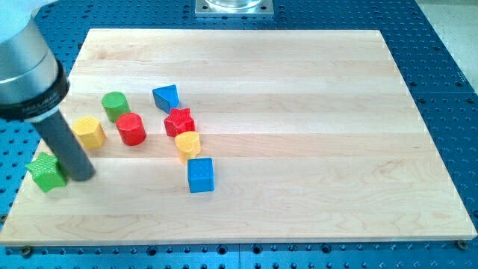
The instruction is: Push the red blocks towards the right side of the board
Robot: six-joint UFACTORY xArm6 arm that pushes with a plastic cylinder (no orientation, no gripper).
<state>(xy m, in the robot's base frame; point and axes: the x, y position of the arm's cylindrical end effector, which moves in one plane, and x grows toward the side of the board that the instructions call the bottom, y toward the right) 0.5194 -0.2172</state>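
Observation:
A red cylinder [131,128] stands left of the board's centre. A red star-shaped block [179,121] lies to its right, touching a yellow block [187,145] just below it. My tip [81,176] rests on the board at the view's left, below and left of the red cylinder and apart from it. It sits right beside a green block [46,172].
A yellow block [89,131] lies left of the red cylinder. A green cylinder [115,105] stands above them. A blue triangular block [166,97] lies above the red star. A blue cube [200,175] lies below the yellow block. The wooden board [314,149] sits on a blue perforated table.

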